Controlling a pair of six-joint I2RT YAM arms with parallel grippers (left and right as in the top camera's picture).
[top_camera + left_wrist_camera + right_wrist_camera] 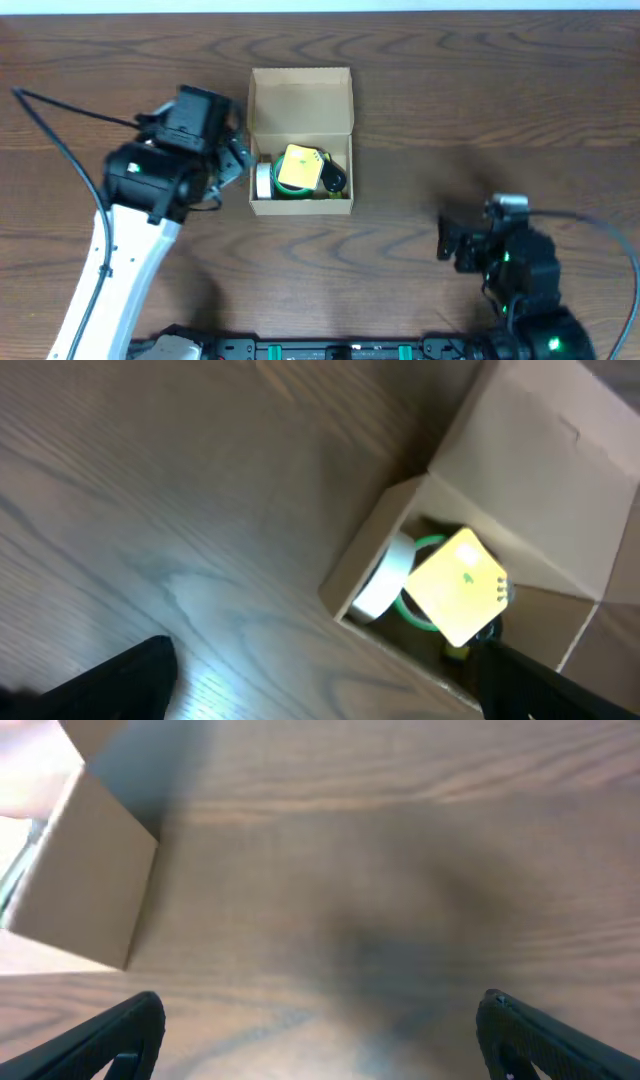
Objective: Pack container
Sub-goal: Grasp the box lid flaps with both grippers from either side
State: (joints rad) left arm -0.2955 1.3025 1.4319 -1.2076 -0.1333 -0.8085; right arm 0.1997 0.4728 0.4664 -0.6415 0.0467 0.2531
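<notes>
Cardboard container [300, 100] | standing open | just beside left end effector [238, 160]

A small, plain tan cardboard container [300, 100] sits squarely on the wooden table [450, 100], near the far edge and just left of centre. Its hinged flap lid is open toward that edge, and the compartment faces upward.

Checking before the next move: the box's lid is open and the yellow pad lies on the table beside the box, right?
No. The lid is open, but the yellow pad lies inside the box, not beside it, as the overhead view shows.
</notes>
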